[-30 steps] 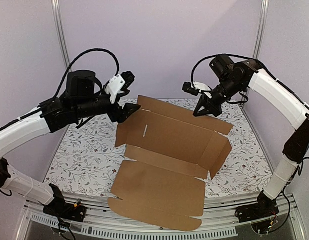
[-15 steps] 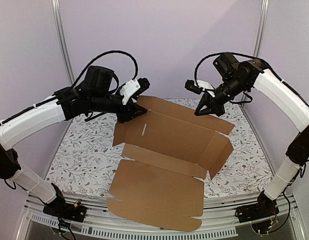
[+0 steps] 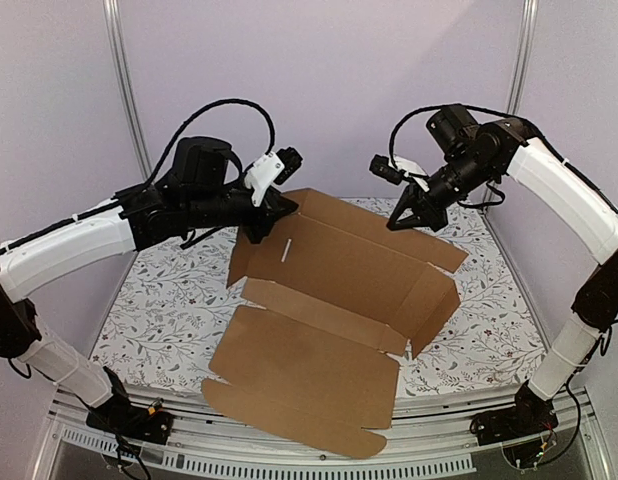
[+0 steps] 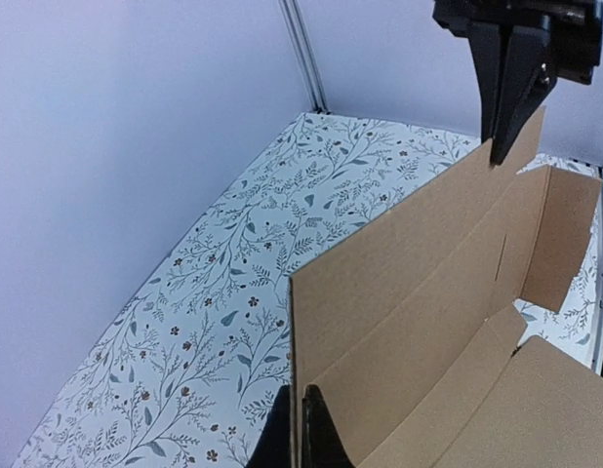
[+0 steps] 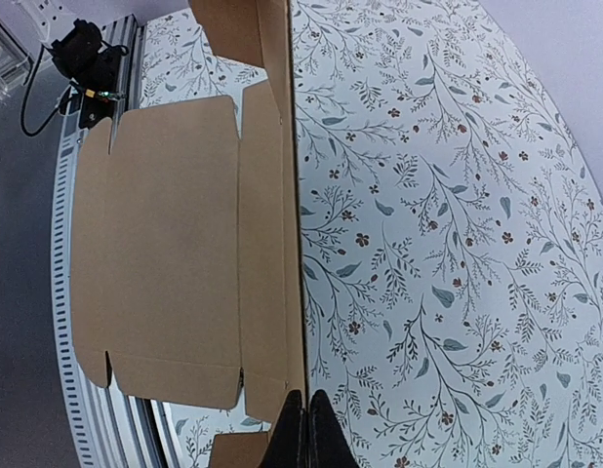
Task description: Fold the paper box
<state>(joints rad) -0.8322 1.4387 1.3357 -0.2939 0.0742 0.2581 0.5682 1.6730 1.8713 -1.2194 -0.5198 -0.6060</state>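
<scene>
The paper box [image 3: 329, 300] is a brown die-cut cardboard sheet, partly folded, with its far panel standing up and its wide front flap lying flat towards the near edge. My left gripper [image 3: 265, 230] is shut on the far panel's left edge; the left wrist view has the card [image 4: 409, 292] pinched between my left gripper's [image 4: 297, 429] two black fingertips. My right gripper [image 3: 399, 224] is shut on the same panel's top edge further right. The right wrist view shows the box [image 5: 184, 244] edge-on, clamped in my right gripper [image 5: 306, 429]. That gripper [image 4: 499, 146] also appears in the left wrist view.
A floral tablecloth [image 3: 159, 310] covers the table. Metal frame posts [image 3: 124, 80] stand at the back corners before pale walls. A slotted rail [image 3: 289, 462] runs along the near edge, and the box's front flap overhangs it. A side flap [image 3: 434, 300] stands up at the right.
My left gripper swung right and closed on the far panel's left edge. The panel now stands steeper, and the box's front flap has slid left. The right gripper kept its hold.
</scene>
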